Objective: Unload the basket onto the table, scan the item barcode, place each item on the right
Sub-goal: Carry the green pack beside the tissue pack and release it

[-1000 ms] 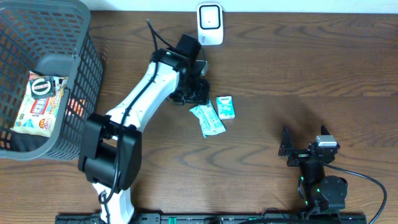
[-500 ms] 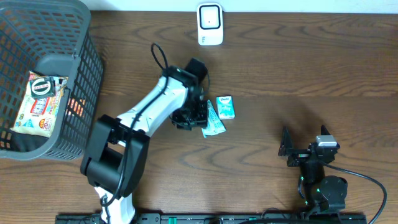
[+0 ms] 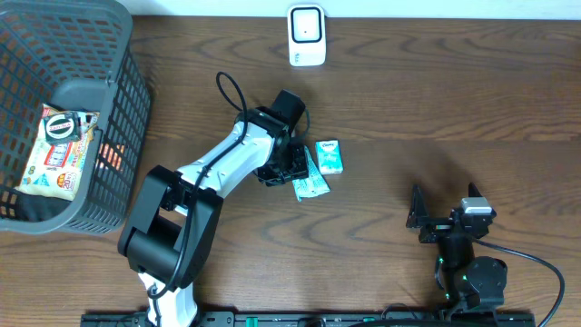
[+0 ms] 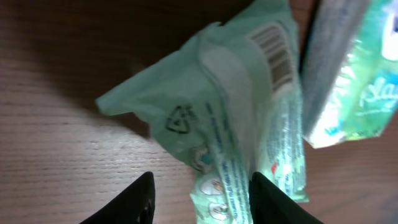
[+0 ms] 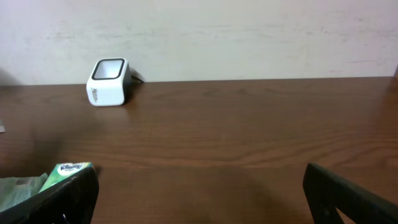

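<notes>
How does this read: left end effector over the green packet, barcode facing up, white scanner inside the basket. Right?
No: the white scanner stands on the table outside the basket, per the overhead view. The left end effector is over the green packet, barcode facing up.

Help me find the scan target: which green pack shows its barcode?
The longer crumpled pack at the left gripper: barcode stripes show near its end; the smaller pack beside it shows none.
</notes>
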